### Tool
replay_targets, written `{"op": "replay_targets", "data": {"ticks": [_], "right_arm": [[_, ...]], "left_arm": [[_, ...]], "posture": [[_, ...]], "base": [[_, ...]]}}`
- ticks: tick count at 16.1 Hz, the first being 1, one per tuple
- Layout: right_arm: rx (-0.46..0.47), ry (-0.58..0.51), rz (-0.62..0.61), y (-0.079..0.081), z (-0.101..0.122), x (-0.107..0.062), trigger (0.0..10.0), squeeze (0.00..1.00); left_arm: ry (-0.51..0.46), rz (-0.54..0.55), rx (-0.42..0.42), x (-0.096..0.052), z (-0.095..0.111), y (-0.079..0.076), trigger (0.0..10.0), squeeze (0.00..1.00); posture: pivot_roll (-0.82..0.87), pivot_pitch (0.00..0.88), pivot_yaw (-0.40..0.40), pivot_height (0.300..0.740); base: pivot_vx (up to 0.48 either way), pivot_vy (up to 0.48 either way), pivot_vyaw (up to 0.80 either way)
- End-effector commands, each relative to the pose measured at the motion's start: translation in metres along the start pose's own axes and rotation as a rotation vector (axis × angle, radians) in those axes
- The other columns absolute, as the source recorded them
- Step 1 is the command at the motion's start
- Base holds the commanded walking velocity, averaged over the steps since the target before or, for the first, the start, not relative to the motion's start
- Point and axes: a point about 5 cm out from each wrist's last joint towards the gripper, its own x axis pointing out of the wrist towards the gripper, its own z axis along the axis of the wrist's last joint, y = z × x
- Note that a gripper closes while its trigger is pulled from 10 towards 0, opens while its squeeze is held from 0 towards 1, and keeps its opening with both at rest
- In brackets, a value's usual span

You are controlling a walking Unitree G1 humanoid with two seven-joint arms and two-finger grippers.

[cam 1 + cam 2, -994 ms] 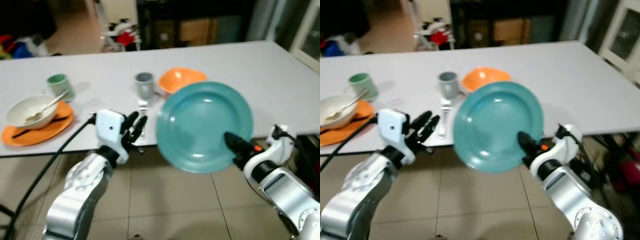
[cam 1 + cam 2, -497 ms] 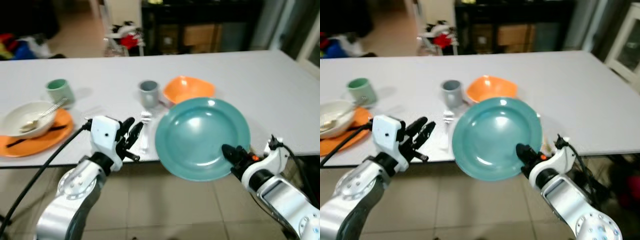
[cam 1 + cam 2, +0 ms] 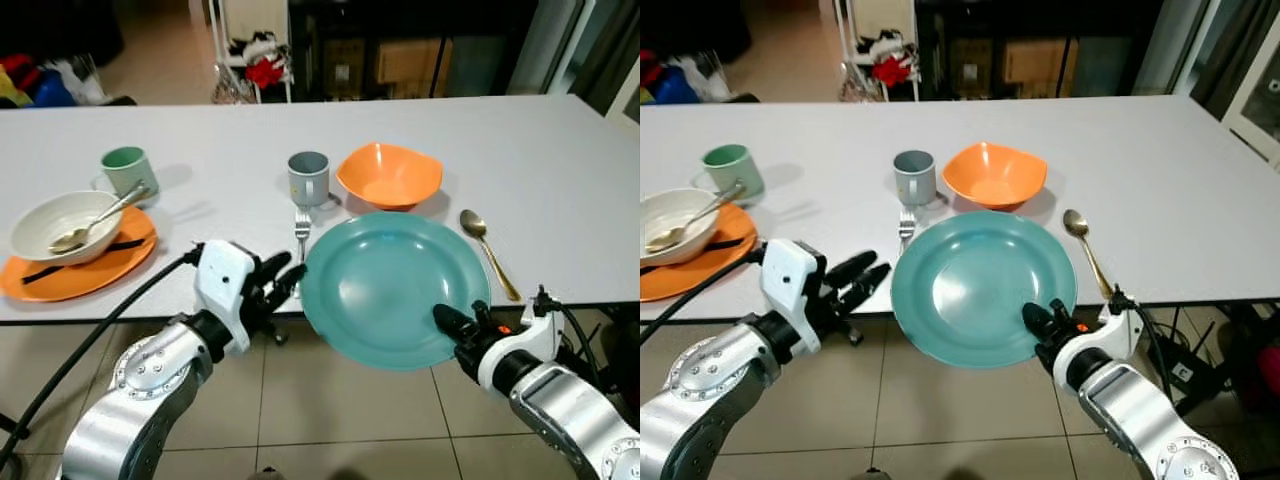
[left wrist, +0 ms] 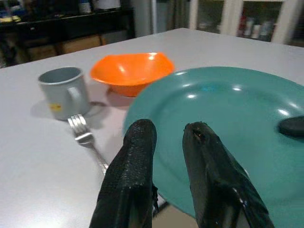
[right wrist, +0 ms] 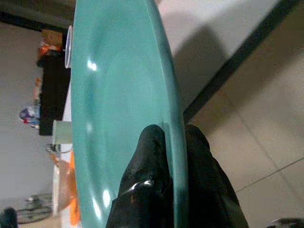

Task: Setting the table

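Teal plate point(image 3: 395, 288) lowered, pinched in right tool point(image 3: 447, 321); left tool point(image 3: 281, 279) narrow; two mugs, two bowls

— What's different from a second ago?
— The teal plate point(image 3: 395, 288), pinched at its near rim by the right hand point(image 3: 455, 327), has tipped from steeply tilted to nearly flat and sunk toward the table point(image 3: 560, 170) edge.
— And the left hand point(image 3: 272, 287)?
— It has come closer to the plate's left rim.
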Motion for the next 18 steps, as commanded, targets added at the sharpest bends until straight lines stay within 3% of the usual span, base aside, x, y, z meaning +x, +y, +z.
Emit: {"op": "replay_targets", "data": {"ticks": [1,4,6,12,18], "right_arm": [[0.072,0.002,0.035,0.008,0.004,0.004,10.0,0.00],[0.133,-0.023,-0.001,0.007,0.020,0.011,10.0,0.00],[0.097,-0.035,-0.040,0.009,0.041,0.021,10.0,0.00],[0.040,-0.013,-0.109,0.006,0.057,0.035,10.0,0.00],[0.035,-0.039,-0.117,0.008,0.071,0.062,10.0,0.00]], "left_arm": [[0.015,-0.047,0.007,-0.001,0.001,-0.003,10.0,0.00],[0.022,-0.064,0.007,0.000,0.001,-0.002,10.0,0.00],[0.023,-0.071,0.011,0.002,0.000,0.000,10.0,0.00],[0.024,-0.071,0.012,0.002,-0.002,0.000,10.0,0.00],[0.032,-0.110,0.004,0.002,-0.004,-0.005,10.0,0.00]], "posture": [[0.08,0.000,0.058,0.740],[0.08,0.000,0.062,0.740],[0.08,0.000,0.060,0.740],[0.09,0.000,0.053,0.740],[0.09,0.000,0.058,0.740]], "base": [[0.000,0.000,0.00],[0.000,0.000,0.00],[0.000,0.000,0.00],[0.000,0.000,0.00],[0.000,0.000,0.00]]}}
